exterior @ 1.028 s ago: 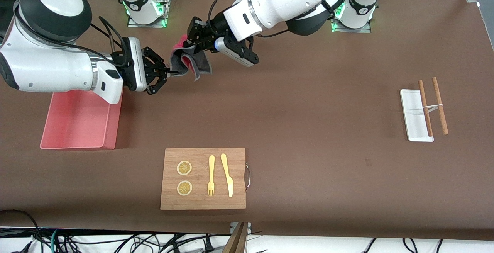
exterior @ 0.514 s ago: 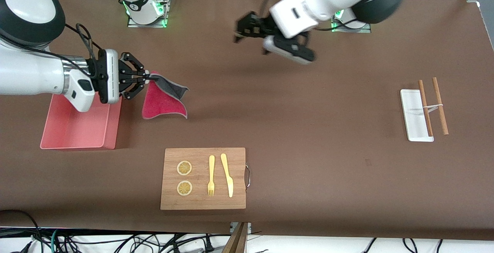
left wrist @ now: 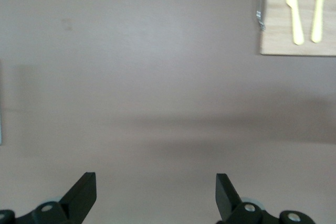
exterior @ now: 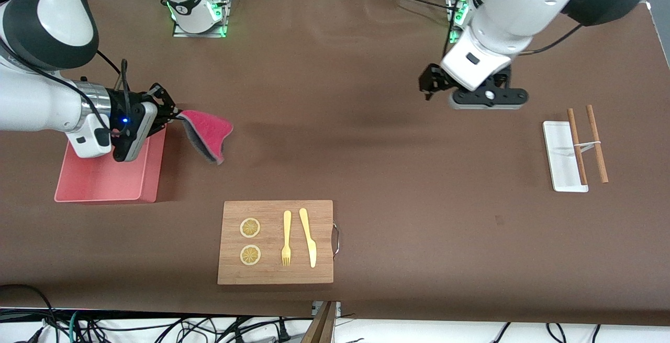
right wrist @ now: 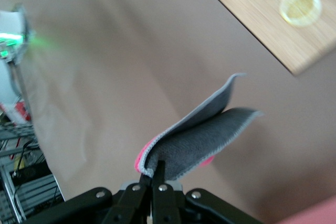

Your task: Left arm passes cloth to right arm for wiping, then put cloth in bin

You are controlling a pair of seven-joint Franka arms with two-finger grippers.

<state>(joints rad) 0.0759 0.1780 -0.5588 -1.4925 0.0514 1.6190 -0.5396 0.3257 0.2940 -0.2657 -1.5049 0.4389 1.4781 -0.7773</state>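
The cloth [exterior: 207, 129], crimson-pink on one face and dark grey on the other, hangs folded from my right gripper [exterior: 175, 115], which is shut on its edge. It hangs over the table just beside the pink bin [exterior: 104, 178]. The right wrist view shows both fingers pinching the cloth [right wrist: 210, 135] at the gripper [right wrist: 157, 170], with a corner of the bin [right wrist: 321, 216] at the frame's edge. My left gripper [exterior: 427, 85] hangs open and empty over bare table toward the left arm's end. In its wrist view the left gripper [left wrist: 156, 192] has only brown table between the fingers.
A wooden cutting board [exterior: 275, 269] with two lemon slices, a yellow fork [exterior: 286, 238] and a knife [exterior: 308, 237] lies near the front camera. A white tray [exterior: 562, 157] with two brown chopsticks [exterior: 596, 144] sits toward the left arm's end.
The left gripper opened, let go of the cloth and swung away toward its own end of the table. The right gripper kept the cloth and carried it down beside the bin.
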